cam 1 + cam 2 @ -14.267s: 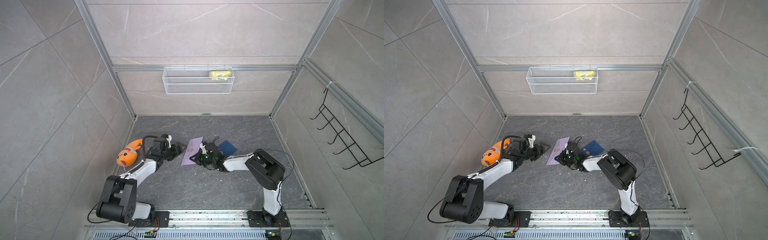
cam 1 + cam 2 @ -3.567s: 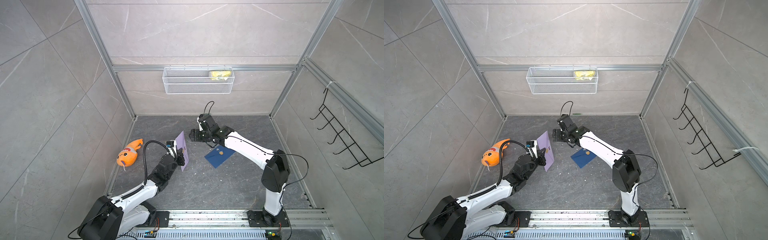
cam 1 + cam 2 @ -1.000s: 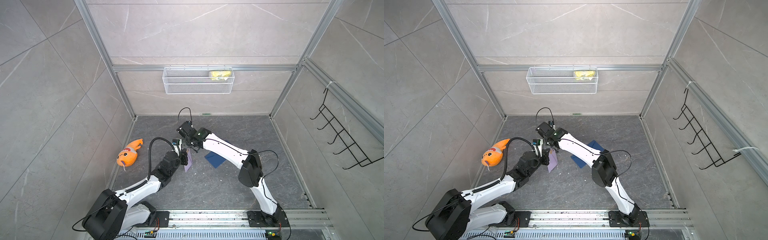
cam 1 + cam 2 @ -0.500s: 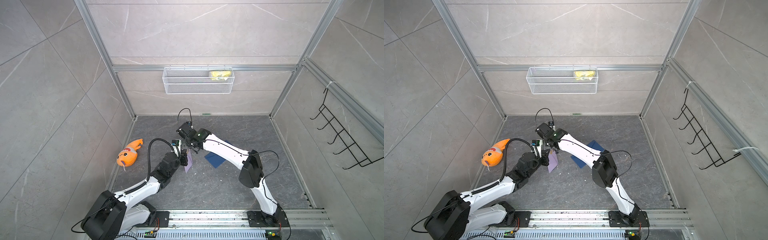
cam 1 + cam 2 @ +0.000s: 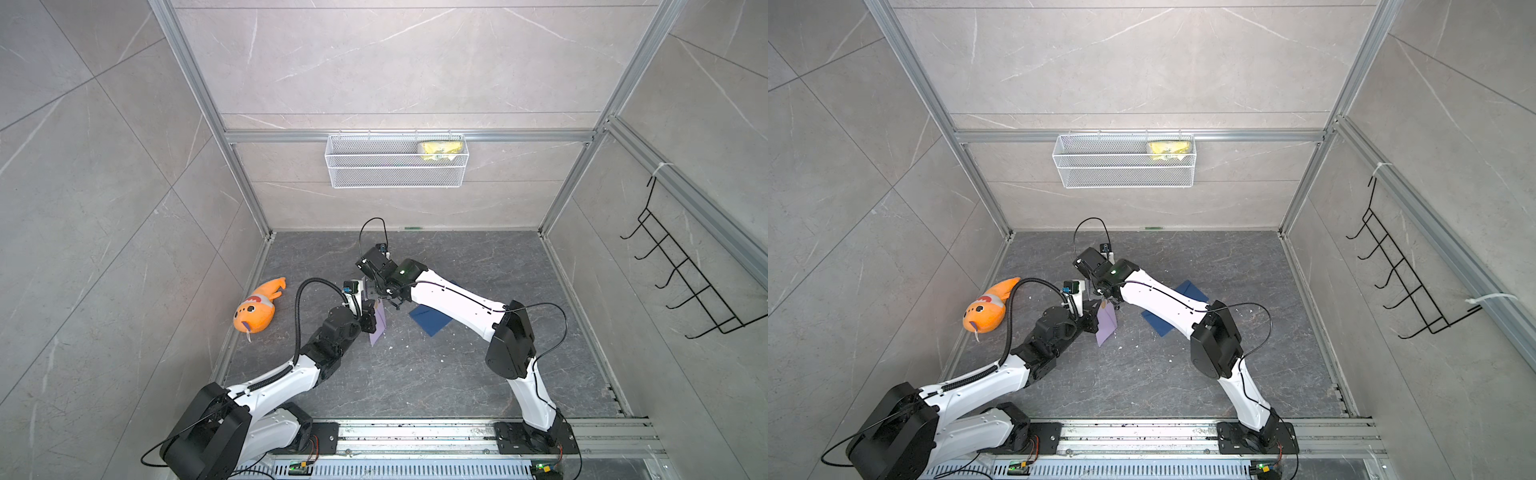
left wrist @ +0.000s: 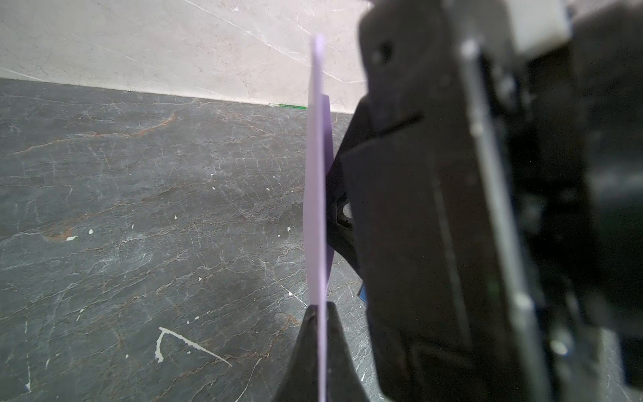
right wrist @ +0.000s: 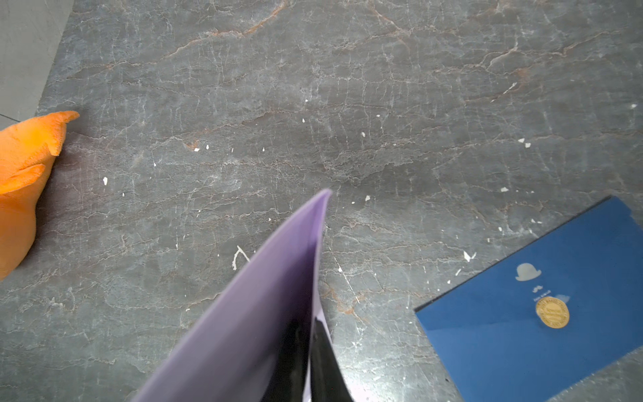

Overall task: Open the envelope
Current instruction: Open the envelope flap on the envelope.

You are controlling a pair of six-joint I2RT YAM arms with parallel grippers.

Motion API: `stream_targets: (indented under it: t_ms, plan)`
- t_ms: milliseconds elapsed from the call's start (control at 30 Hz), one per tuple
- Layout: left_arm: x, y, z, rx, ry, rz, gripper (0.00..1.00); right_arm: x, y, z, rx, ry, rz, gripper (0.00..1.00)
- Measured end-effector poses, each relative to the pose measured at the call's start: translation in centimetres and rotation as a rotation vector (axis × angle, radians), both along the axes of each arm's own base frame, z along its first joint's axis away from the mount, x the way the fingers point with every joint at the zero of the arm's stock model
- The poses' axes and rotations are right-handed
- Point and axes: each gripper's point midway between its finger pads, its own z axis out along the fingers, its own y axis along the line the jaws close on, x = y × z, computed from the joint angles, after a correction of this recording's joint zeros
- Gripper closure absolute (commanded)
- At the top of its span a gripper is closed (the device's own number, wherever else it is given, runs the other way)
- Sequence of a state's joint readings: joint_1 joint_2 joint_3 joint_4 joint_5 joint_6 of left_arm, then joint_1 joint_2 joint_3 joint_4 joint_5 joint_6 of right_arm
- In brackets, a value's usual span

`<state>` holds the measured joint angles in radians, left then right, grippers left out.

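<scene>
Jaws first: the left gripper (image 6: pixel 322 311) is clamped tight on the lilac envelope (image 5: pixel 377 328), pinching the side edge nearest its own arm. The right gripper (image 7: pixel 309 351) is closed on the top of it too. From where I'm standing I can't tell if it has just the flap or the whole thickness. So the envelope is up off the floor (image 5: pixel 415 374), held on edge between the two arms, about mid-floor and a bit towards the left wall.

Fourteen-ish seconds back it was a different picture: the envelope lay flat on the floor with both grippers working at it. A few seconds ago the left one had it standing up alone while the right gripper hung just clear of it, further back. Over the last second hardly anything moved, the right one just finished pinching shut.

Room-wise, a blue envelope (image 5: pixel 430 320) with a gold seal (image 7: pixel 553 313) lies flat just beside, partly under the right forearm and not touching the lilac one. An orange plush fish (image 5: pixel 255 309) sits by the left wall, well apart. The lilac bottom corner hangs close to the floor, and I can't say if it touches. Open floor runs in front towards the rail (image 5: pixel 415 432), over to the right wall, and behind towards the wire basket (image 5: pixel 395 174)
</scene>
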<state>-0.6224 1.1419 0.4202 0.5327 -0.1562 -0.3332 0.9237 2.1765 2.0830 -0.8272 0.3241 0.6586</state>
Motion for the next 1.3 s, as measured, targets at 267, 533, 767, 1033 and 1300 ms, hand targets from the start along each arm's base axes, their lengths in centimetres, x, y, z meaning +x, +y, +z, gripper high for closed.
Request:
stream_targets:
  t_ms: [267, 533, 767, 1033, 1300]
  plan:
    - [0.0, 0.0, 0.0, 0.0, -0.003, 0.004, 1.0, 0.1, 0.2, 0.1, 0.006, -0.004, 0.005, 0.98]
    - [0.1, 0.1, 0.1, 0.0, -0.006, 0.01, 1.0, 0.1, 0.2, 0.2, -0.001, -0.011, 0.019, 0.98]
    - [0.1, 0.3, -0.1, 0.007, 0.0, 0.018, 1.0, 0.2, 0.5, -0.3, 0.002, -0.018, 0.03, 0.98]
    - [0.0, 0.5, -0.6, 0.017, 0.011, 0.022, 1.0, 0.1, 0.6, -0.7, -0.006, -0.022, 0.047, 0.98]
    - [0.0, 0.5, -0.6, 0.019, 0.013, 0.023, 1.0, 0.1, 0.6, -0.9, -0.002, -0.027, 0.049, 0.98]
